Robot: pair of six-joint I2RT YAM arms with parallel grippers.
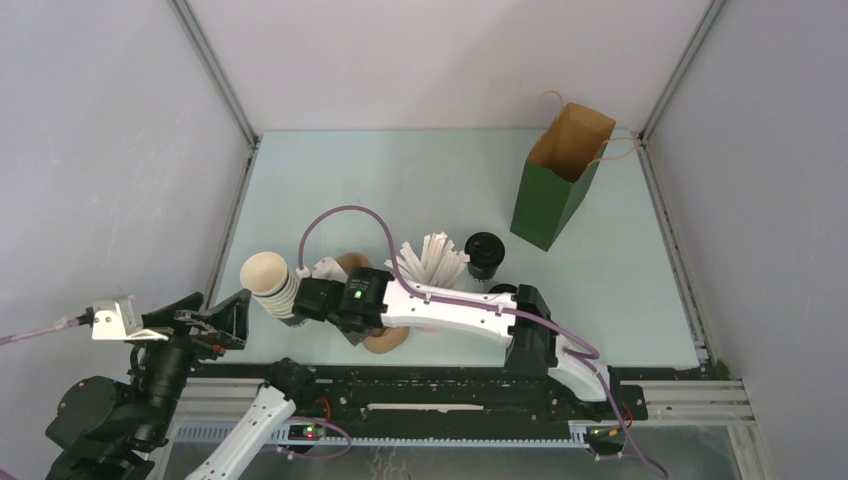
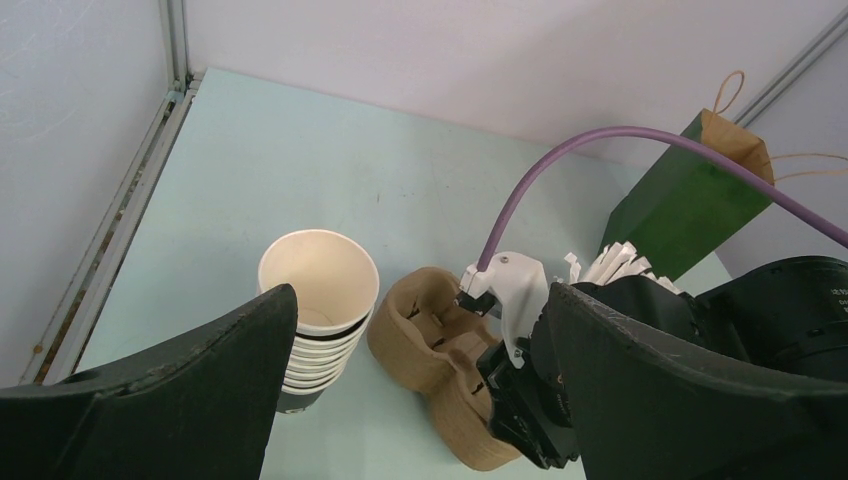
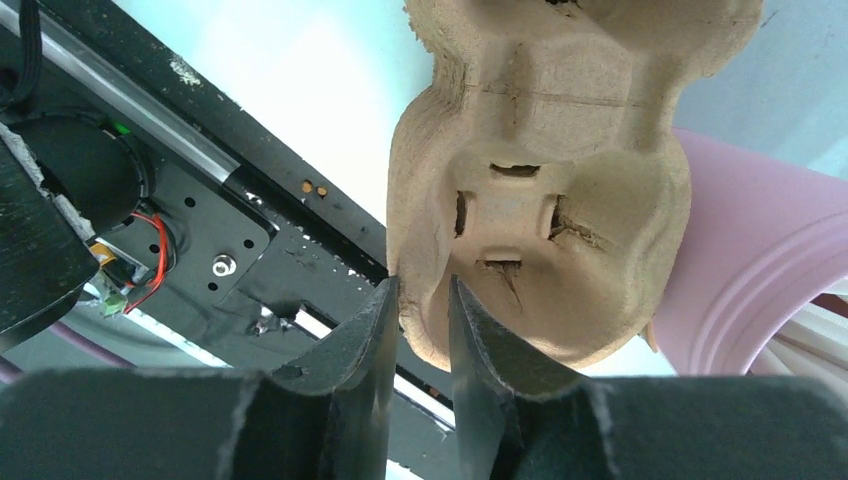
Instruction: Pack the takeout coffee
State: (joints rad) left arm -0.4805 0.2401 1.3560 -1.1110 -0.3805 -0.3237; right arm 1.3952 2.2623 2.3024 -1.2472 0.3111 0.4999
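Right gripper (image 3: 420,292) is part open over the pulp cup carrier (image 3: 540,200), not yet gripping it; left gripper (image 2: 420,297) gapes wide, holding nothing.

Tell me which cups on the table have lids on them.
The two black cups beside the white straws: black lids close them. The other cups form a nested stack at left, the top one open, cream inside.

Table (image 1: 400,180): pale green.
Back right: I see a green bag (image 1: 550,200) standing.
Middle: takeout coffee (image 1: 485,255), straw holder (image 1: 432,258).
Front left: cup stack (image 1: 270,280), brown tray (image 2: 430,340).
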